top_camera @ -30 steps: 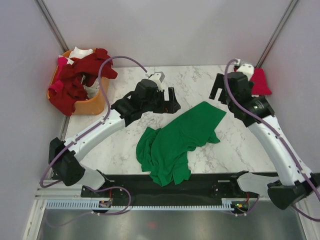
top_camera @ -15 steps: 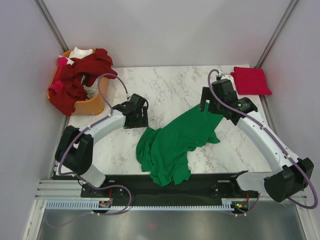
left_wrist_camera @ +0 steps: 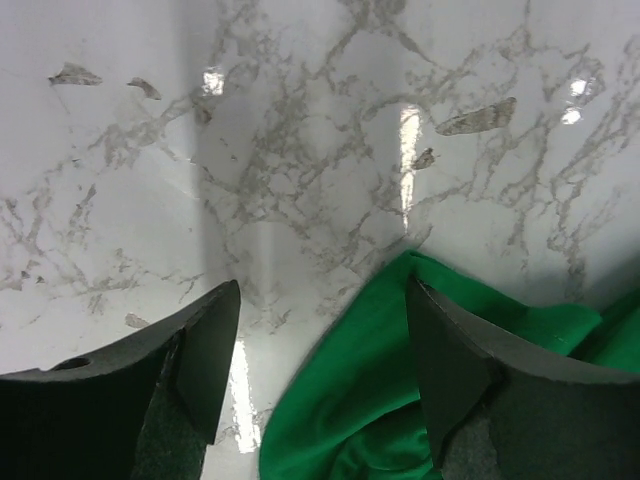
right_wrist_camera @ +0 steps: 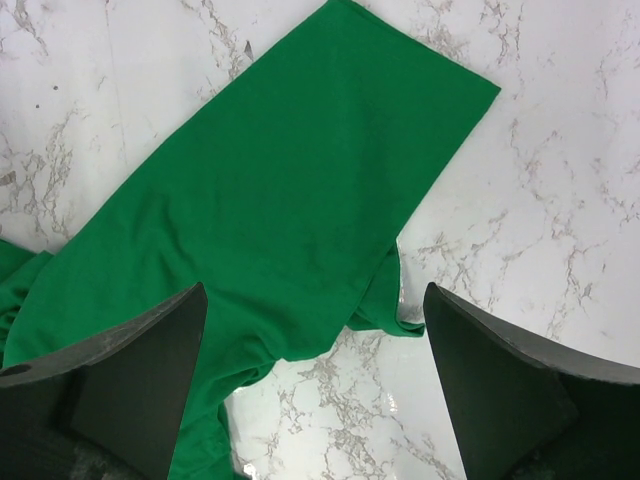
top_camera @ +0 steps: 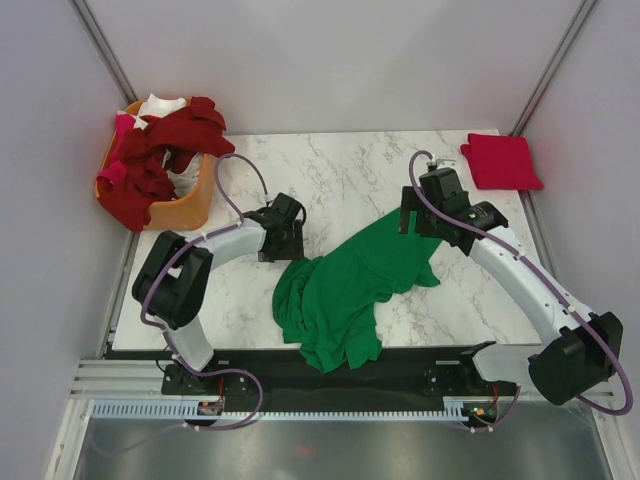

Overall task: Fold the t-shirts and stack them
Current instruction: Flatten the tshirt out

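The green t-shirt [top_camera: 350, 285] lies crumpled mid-worktop [top_camera: 340, 170], flatter at its far right end. The left gripper [left_wrist_camera: 320, 300] is low over the shirt's left edge, jaws apart with the hem between them; whether they touch the cloth is unclear. The right gripper [right_wrist_camera: 312, 295] is above the shirt's flat end, jaws wide apart and empty. The red t-shirt [top_camera: 502, 161] sits folded at the far right corner. The orange basket [top_camera: 190, 212] at far left is heaped with dark red shirts [top_camera: 160, 150], plus white and pink ones.

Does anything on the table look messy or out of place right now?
The green shirt lies crumpled mid-table, bunched at its near end. Dark red clothes spill over the rim of the orange basket at the far left. The red shirt at the far right is neatly folded.
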`<state>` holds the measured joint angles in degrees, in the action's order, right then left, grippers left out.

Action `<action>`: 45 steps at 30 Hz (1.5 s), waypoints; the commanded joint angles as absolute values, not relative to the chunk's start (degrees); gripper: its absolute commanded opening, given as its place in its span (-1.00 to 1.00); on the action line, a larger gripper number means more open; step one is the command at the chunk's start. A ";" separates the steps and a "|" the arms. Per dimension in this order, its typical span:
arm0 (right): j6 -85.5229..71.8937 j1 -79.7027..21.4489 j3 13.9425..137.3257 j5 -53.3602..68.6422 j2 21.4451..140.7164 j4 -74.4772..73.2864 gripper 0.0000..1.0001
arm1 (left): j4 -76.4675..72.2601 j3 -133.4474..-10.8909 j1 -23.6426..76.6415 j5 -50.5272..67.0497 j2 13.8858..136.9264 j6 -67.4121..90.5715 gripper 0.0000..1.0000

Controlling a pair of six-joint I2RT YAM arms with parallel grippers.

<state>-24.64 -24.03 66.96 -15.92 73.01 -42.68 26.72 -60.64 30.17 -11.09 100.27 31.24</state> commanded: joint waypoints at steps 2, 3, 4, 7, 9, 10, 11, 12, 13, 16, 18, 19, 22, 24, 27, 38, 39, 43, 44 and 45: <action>-23.99 -23.99 66.53 -16.17 72.77 -40.08 0.96 | 22.85 -60.64 32.08 -9.58 99.23 32.52 0.47; -24.08 -23.91 66.53 -16.08 72.86 -39.82 0.96 | 22.85 -60.73 32.25 -9.84 99.14 32.61 0.47; -24.26 -23.91 66.45 -15.91 72.95 -39.64 0.96 | 22.85 -60.65 32.26 -9.84 99.14 32.69 0.47; -24.17 -23.99 66.18 -15.73 72.95 -39.46 0.96 | 22.76 -60.64 32.26 -10.02 100.54 32.70 0.47; -24.17 -23.99 66.09 -15.82 72.86 -39.38 0.96 | 22.68 -60.56 32.26 -9.50 102.04 32.87 0.32; -24.08 -23.91 65.83 -15.99 72.77 -39.46 0.96 | 22.50 -60.47 32.34 -9.14 102.21 33.13 0.28; -24.00 -23.99 65.74 -16.26 72.77 -39.46 0.96 | 22.24 -60.29 32.43 -8.88 102.22 33.48 0.20; -23.91 -23.91 65.57 -16.43 72.69 -39.55 0.96 | 21.71 -59.94 32.69 -8.88 102.13 33.57 0.15; -23.91 -23.91 65.57 -16.70 72.69 -39.46 0.96 | 21.54 -59.85 32.70 -9.05 102.22 33.57 0.10; -23.82 -23.99 65.57 -16.87 73.04 -39.46 0.96 | 21.36 -60.55 32.69 -9.49 103.71 32.70 -0.17; -23.64 -23.91 65.57 -16.79 73.21 -39.38 0.96 | 21.36 -61.34 32.70 -9.58 104.32 31.47 -0.42; -23.56 -23.99 65.57 -16.79 73.47 -39.20 0.96 | 21.36 -61.43 32.61 -9.49 104.76 31.12 -0.52; -23.47 -23.91 65.74 -16.18 74.53 -38.76 0.96 | 21.45 -62.22 32.43 -9.32 105.12 30.24 -0.88; -23.20 -23.91 66.27 -15.30 75.58 -37.89 0.96 | 21.62 -62.75 32.26 -9.14 104.86 28.92 -0.95; -23.03 -23.56 70.03 -14.85 79.18 -37.53 0.96 | 24.07 -62.75 30.69 -10.02 100.21 28.30 -0.96; -23.12 -20.22 85.69 -13.00 95.44 -37.71 0.96 | 34.63 -81.19 26.28 -9.85 70.50 21.28 -0.95; -23.29 -20.04 86.65 -13.09 96.49 -37.88 0.96 | 34.54 -83.30 26.37 -9.50 67.18 20.57 -0.95; -23.64 -19.51 86.49 -13.97 98.35 -37.79 0.96 | 34.45 -81.92 26.37 -12.22 60.83 18.19 -0.95; -23.64 -19.42 86.14 -13.89 98.78 -37.44 0.96 | 34.45 -78.78 26.28 -12.22 59.95 18.19 -0.95; -23.64 -19.42 85.52 -13.71 99.83 -37.09 0.96 | 34.37 -77.10 26.19 -16.74 59.42 17.06 -0.95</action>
<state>-23.59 -19.68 84.68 -13.37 97.71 -38.11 31.35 -81.91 26.46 -10.55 59.27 22.17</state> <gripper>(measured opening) 0.980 0.031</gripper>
